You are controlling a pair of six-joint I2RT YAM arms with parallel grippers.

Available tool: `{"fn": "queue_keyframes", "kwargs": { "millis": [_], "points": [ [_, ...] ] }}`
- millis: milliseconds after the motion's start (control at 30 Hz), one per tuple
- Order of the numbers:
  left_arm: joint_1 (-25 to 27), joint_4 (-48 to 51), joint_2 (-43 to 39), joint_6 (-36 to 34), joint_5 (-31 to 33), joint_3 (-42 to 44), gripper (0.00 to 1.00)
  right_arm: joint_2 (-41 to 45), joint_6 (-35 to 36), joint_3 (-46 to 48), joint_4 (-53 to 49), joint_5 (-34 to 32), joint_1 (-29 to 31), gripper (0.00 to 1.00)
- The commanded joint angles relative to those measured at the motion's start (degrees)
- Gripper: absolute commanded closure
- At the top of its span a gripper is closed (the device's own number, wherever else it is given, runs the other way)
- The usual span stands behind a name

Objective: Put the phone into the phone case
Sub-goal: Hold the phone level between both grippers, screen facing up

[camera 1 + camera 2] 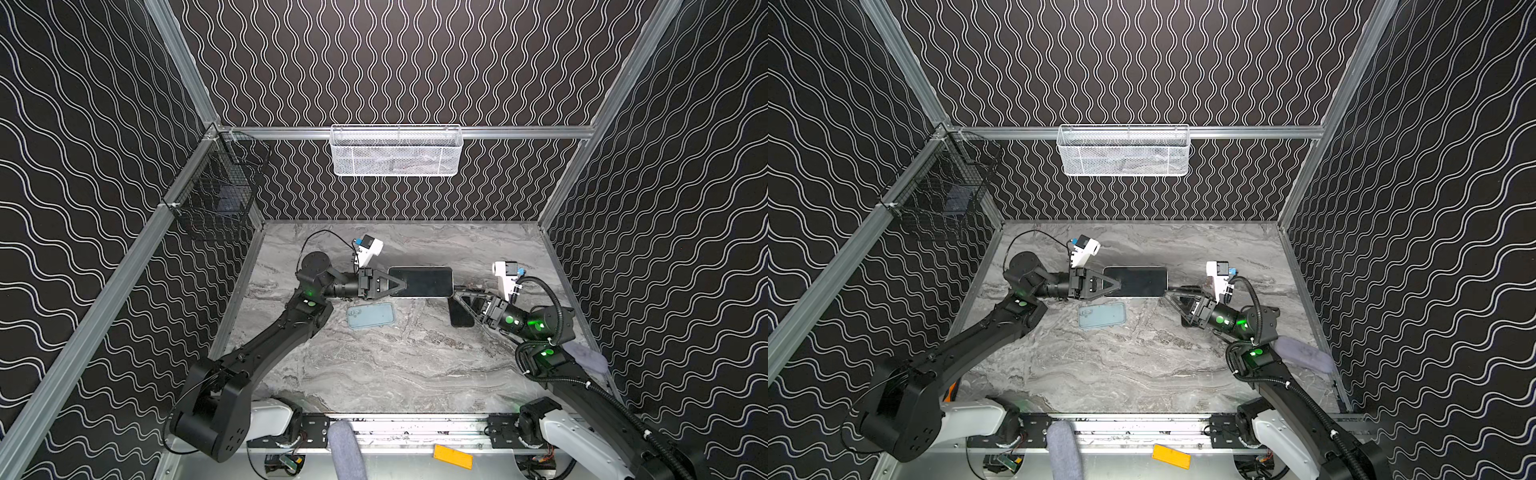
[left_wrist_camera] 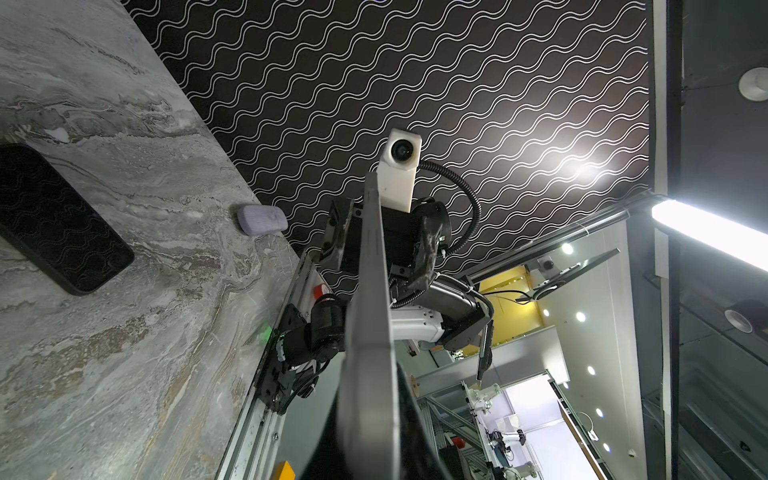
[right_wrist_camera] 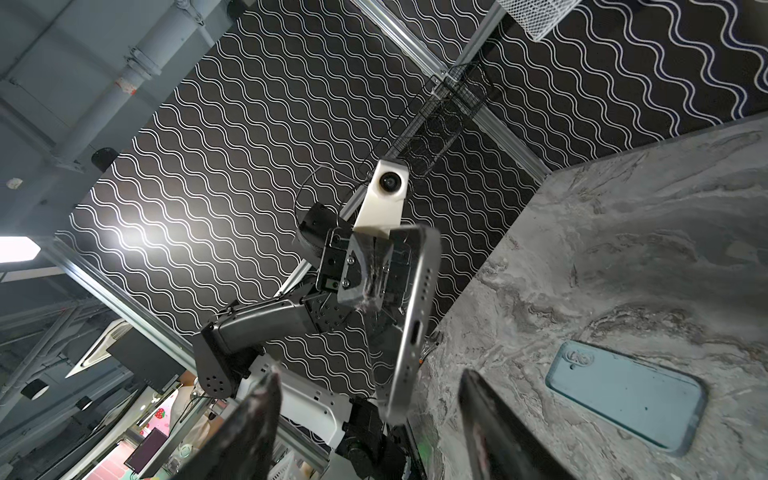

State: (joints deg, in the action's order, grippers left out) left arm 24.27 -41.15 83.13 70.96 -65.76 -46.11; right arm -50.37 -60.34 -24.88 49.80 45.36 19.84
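LEFT: left gripper (image 1: 400, 283) is clamping one short end of the phone (image 1: 430, 281), holding it above the table (image 1: 395, 374) | CENTRE: phone case (image 1: 371, 316) is lying flat on the table, just in front of the phone | RIGHT: right gripper (image 1: 457, 291) is standing spread around the phone's free end, apparently not touching.

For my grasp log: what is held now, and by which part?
The left gripper clamps the black phone by its short end opposite the charging port; the right gripper holds nothing.
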Motion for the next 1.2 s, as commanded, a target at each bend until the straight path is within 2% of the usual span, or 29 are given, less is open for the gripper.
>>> {"fn": "queue_keyframes", "kwargs": {
  "millis": [0, 300, 367, 567, 733, 900, 1167],
  "points": [
    [-0.2, -1.5, -0.7, -1.8, 0.7, 0.1, 1.0, -1.8, 0.6, -1.9, 0.4, 0.6, 0.0, 0.3],
    [-0.2, -0.4, -1.7, -2.7, 1.5, 0.5, 1.0, -9.1, -5.0, -3.4, 10.7, 3.4, 0.1, 0.32],
    [-0.2, -0.8, -1.5, -2.6, 1.5, 0.7, 1.0, -10.1, -6.2, -3.8, 12.3, 3.6, 0.1, 0.38],
    [-0.2, -0.2, -0.7, -3.4, 2.1, 0.8, 1.0, -14.1, -11.3, -4.2, 20.0, 4.2, 0.2, 0.63],
    [-0.2, -3.3, 0.0, -1.9, 4.0, 1.4, 1.0, -17.2, -16.5, -2.7, 29.1, 3.4, 0.3, 0.64],
    [-0.2, -4.9, 0.3, -1.0, 6.5, 2.0, 1.0, -17.1, -15.8, -1.9, 28.8, 1.0, 0.6, 0.65],
    [-0.2, -1.2, -0.6, -3.8, 8.8, 2.3, 1.0, -18.6, -15.8, -2.6, 29.2, -0.3, 1.7, 0.79]
  ]
}}
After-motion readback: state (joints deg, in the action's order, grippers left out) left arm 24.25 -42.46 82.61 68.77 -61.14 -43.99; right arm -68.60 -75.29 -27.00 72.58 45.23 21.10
